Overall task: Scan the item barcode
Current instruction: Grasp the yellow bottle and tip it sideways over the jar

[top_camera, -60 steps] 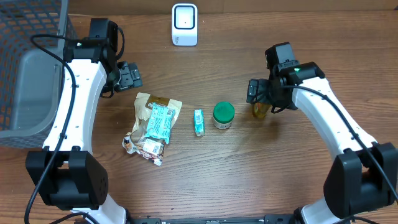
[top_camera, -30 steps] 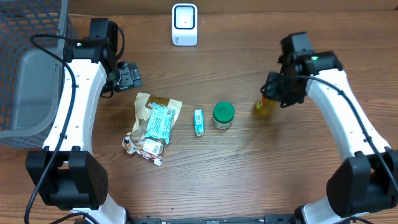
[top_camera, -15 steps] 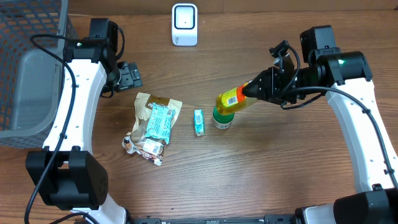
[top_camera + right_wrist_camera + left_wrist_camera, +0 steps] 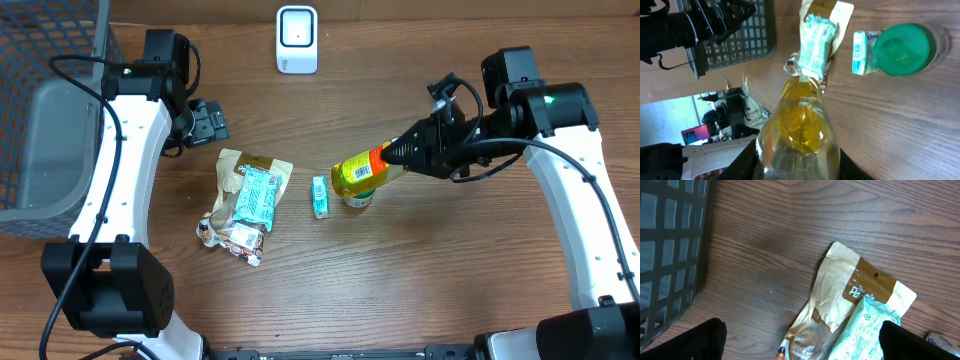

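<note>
A bottle of yellow liquid (image 4: 360, 170) with an orange band hangs on its side above the table, its far end pointing left. My right gripper (image 4: 405, 150) is shut on it. In the right wrist view the bottle (image 4: 797, 115) fills the space between the dark fingers (image 4: 747, 162) of the right gripper (image 4: 796, 167). I can make out a barcode on it. The white scanner (image 4: 297, 39) stands at the back centre. My left gripper (image 4: 210, 122) hovers open at the left with nothing in it; in the left wrist view the left gripper (image 4: 802, 345) is over the snack bags.
A green-lidded jar (image 4: 360, 197) sits just under the bottle, with a small tissue pack (image 4: 320, 196) beside it. A pile of snack bags (image 4: 245, 200) lies left of centre. A dark wire basket (image 4: 40, 100) takes up the far left.
The right arm has lifted the bottle off the table at the right, tipped it on its side and carried it left over the green-lidded jar. The left arm has stayed still.
</note>
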You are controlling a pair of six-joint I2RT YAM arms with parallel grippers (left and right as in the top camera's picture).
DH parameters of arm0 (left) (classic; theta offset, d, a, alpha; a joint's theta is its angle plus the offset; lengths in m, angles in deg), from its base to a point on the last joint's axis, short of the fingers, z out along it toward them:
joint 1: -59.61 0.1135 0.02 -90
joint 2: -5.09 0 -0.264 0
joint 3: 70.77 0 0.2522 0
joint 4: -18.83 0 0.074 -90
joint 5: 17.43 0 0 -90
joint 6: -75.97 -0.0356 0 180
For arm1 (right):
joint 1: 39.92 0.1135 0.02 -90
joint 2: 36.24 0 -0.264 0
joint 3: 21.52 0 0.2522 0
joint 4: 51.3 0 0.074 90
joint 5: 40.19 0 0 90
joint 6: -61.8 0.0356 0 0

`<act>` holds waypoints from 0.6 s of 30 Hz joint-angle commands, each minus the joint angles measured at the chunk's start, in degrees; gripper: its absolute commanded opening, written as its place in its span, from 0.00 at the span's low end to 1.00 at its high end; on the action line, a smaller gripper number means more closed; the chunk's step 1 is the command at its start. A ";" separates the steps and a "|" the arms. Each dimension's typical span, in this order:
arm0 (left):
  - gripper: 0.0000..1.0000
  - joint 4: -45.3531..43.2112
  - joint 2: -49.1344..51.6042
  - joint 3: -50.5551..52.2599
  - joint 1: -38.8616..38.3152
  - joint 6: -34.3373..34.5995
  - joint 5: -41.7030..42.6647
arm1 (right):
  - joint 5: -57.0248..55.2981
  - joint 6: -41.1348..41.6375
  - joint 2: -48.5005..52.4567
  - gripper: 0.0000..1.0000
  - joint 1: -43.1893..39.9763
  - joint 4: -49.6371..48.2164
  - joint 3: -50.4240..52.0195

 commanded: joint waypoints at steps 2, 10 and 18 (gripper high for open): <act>1.00 -0.04 0.04 -0.94 -0.31 -0.68 -0.74 | 3.28 -0.52 -1.20 0.18 0.00 0.15 -1.55; 1.00 -0.04 0.04 -0.94 -0.31 -0.68 -0.74 | 3.50 -0.50 -1.20 0.17 0.00 0.48 -1.55; 1.00 -0.04 0.04 -0.94 -0.31 -0.68 -0.74 | 3.45 -0.52 -1.20 0.17 0.00 1.22 -1.55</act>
